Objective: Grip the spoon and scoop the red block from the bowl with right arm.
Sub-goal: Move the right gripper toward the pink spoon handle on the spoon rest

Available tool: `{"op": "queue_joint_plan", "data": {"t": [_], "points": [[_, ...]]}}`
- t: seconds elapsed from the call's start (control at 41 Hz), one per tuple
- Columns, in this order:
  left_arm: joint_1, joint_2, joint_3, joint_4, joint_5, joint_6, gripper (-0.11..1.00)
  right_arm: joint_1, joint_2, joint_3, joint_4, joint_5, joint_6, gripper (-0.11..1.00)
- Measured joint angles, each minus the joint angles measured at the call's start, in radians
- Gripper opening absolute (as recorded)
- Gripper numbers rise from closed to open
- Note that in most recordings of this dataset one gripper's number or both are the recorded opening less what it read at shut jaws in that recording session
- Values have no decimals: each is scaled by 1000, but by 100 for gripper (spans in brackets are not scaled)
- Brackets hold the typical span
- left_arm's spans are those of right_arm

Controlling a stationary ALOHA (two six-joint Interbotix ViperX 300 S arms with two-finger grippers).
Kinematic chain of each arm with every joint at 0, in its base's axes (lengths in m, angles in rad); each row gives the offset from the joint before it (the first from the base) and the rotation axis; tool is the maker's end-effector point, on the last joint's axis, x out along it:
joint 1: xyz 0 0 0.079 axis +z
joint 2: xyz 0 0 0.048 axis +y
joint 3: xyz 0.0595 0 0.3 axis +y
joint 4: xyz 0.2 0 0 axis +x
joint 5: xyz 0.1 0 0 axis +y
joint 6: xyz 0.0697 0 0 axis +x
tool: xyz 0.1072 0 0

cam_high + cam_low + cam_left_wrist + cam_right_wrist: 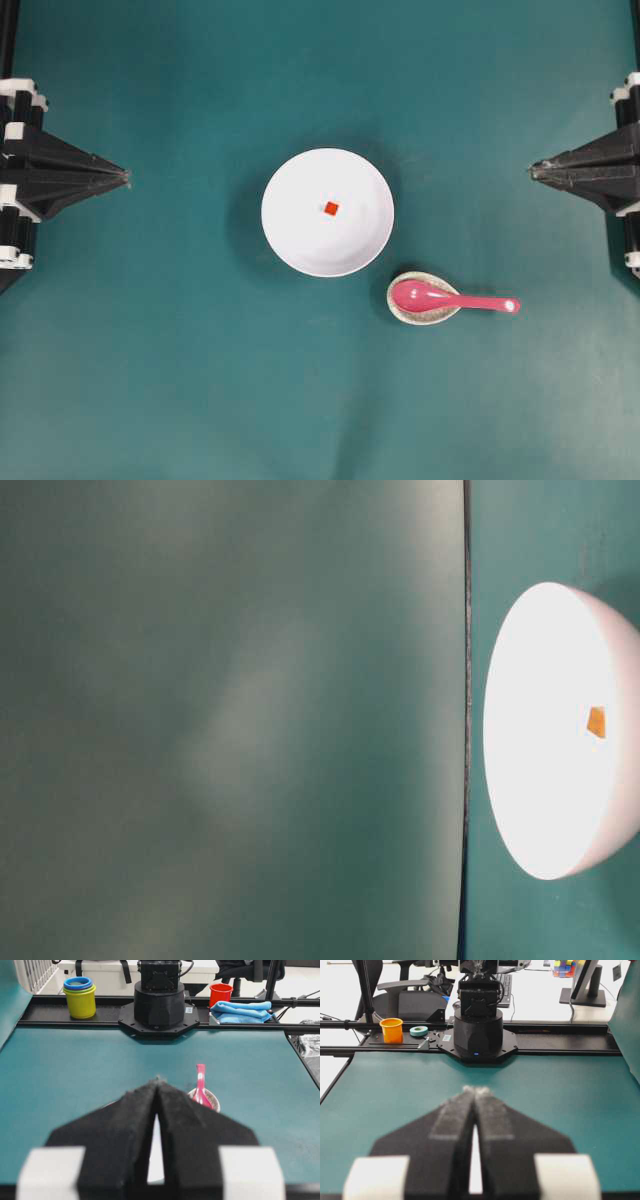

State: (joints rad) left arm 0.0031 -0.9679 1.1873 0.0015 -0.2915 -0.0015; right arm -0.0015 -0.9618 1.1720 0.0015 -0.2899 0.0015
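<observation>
At frame right, our right tool sits pressed together; the glossy pink plastic spoon half hides the speckled dish.

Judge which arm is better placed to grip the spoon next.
Right. The spoon lies right of the bowl, its handle pointing toward the right gripper; the left gripper sits across the bowl.
</observation>
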Motion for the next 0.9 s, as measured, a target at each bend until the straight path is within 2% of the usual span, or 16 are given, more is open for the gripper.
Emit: {"op": "queue_joint_plan", "data": {"t": [0.195,0.415,0.756,0.829,0.902], "points": [[0,-6,-29,8,77,12,1,-2,3,-25,6,3,11,0],[0,-6,-29,8,89,2,1,0,6,-26,64,3,29,0],[0,-8,-31,9,89,-6,1,0,8,-26,71,5,74,1],[0,-8,-29,8,91,-6,1,-2,8,-26,71,5,80,11],[0,-8,-29,8,95,-6,1,0,8,-26,75,5,83,28]]}}
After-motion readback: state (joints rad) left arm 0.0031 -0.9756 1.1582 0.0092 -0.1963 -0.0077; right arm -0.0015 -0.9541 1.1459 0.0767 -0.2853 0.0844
